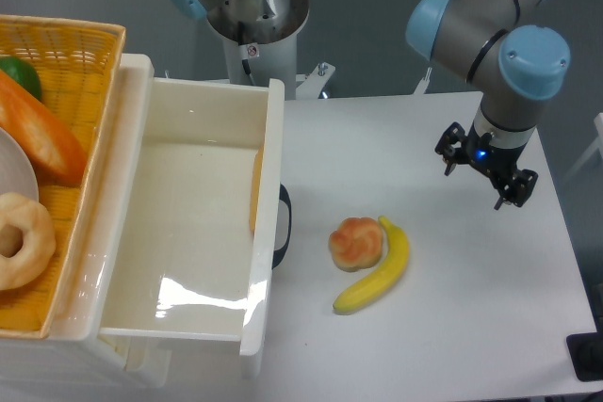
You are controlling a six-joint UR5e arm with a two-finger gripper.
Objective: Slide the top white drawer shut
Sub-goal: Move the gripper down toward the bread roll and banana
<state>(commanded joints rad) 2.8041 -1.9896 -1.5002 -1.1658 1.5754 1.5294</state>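
- The top white drawer (193, 223) stands pulled far out at left of frame, its black handle (282, 226) facing right.
- The gripper (483, 178) hangs at upper right, well apart from it; its fingers are set wide open.
- A banana (379, 270) touches a bun (357, 242) mid-table.
- A yellow basket (80, 54) sits far left.

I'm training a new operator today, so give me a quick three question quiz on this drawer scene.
1. True or false: the top white drawer is pulled open.
2. What lies beside the banana: A a pastry, B a cup, C a spoon?
3. Is the gripper touching the drawer's black handle?

Key: 1 true. 2 A, the pastry touches it. 3 No, it hovers over the table, apart from the handle.
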